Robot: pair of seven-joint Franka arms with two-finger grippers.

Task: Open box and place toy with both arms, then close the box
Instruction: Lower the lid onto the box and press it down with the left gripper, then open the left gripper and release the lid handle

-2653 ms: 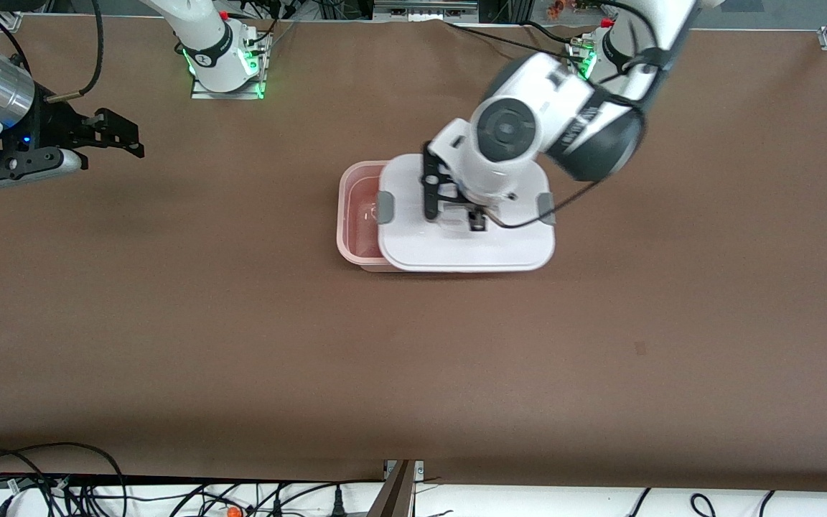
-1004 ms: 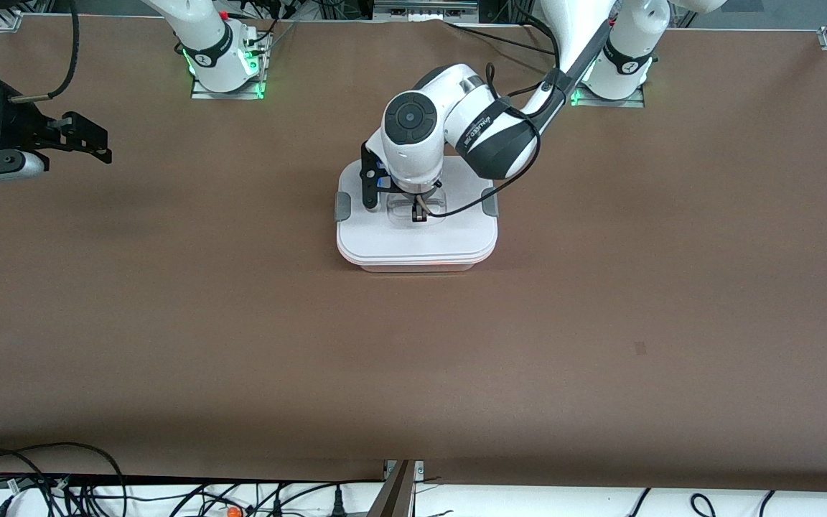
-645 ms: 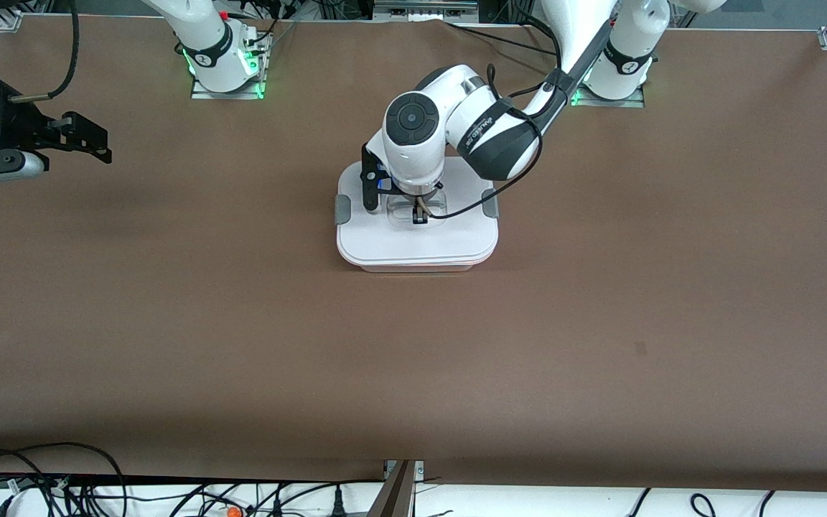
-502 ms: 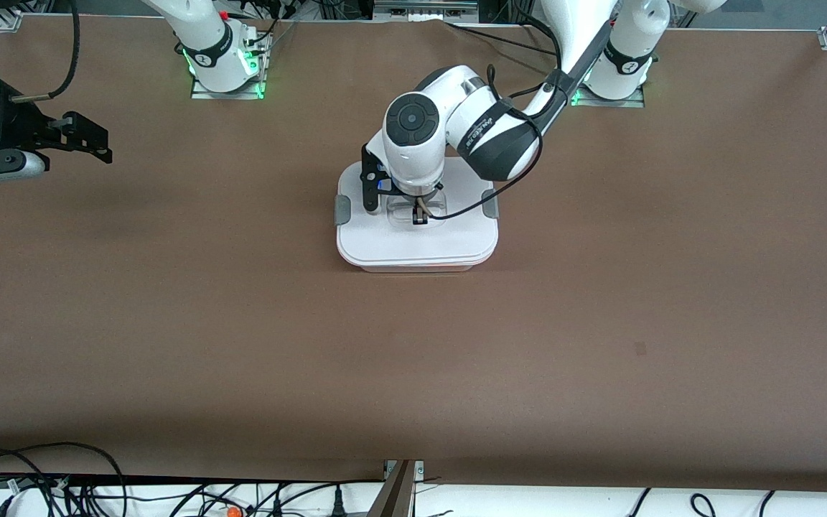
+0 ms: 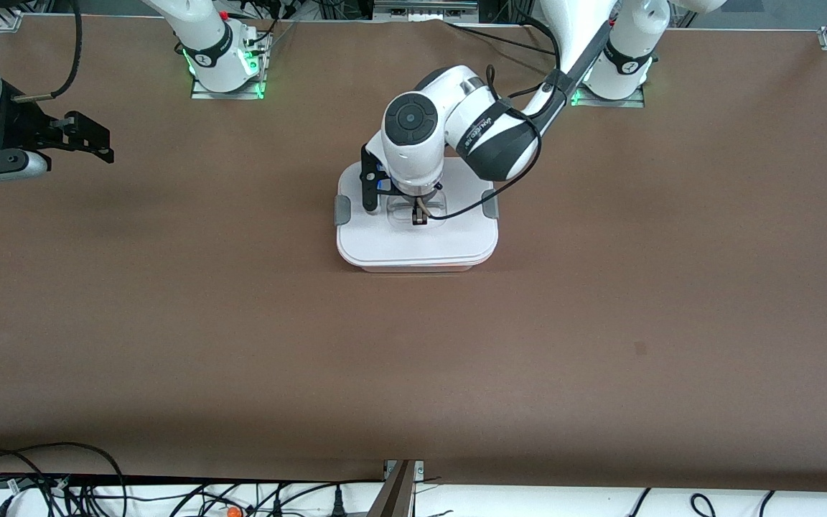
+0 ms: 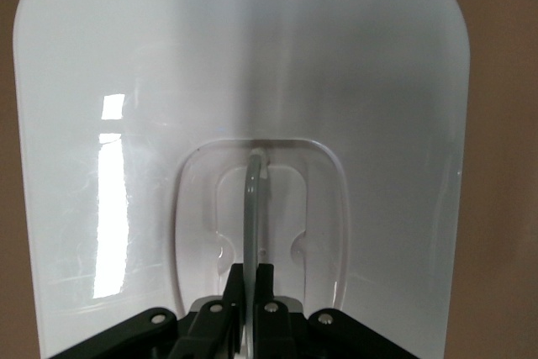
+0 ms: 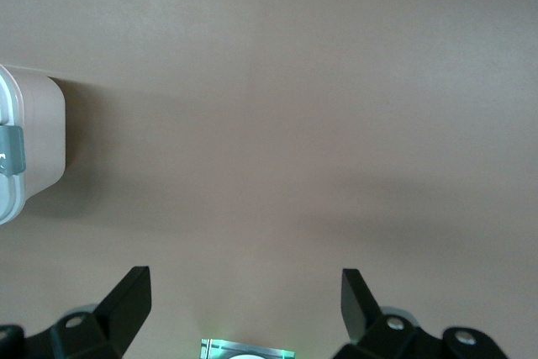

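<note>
A: Item one, the box [image 5: 417,237]?

B: Mid-surface [image 5: 600,323], lid [image 6: 151,107] seated on the base, grey clips [image 5: 342,209] at 3 and 9 o'clock of the lid in the front view.

A: Left hand [image 5: 418,213]?

B: Directly over the lid's centre, fingers [image 6: 262,279] pinched together on the clear handle [image 6: 252,199], which runs up between them.

A: Right hand [image 5: 90,136]?

B: Waiting in the air at the right arm's end of the surface, well apart from the box, fingers [image 7: 130,296] spread wide and holding nothing.

A: The toy?

B: Not visible.

Left hand [image 5: 417,215] pinched closed, right hand [image 5: 90,140] spread, waiting
</note>
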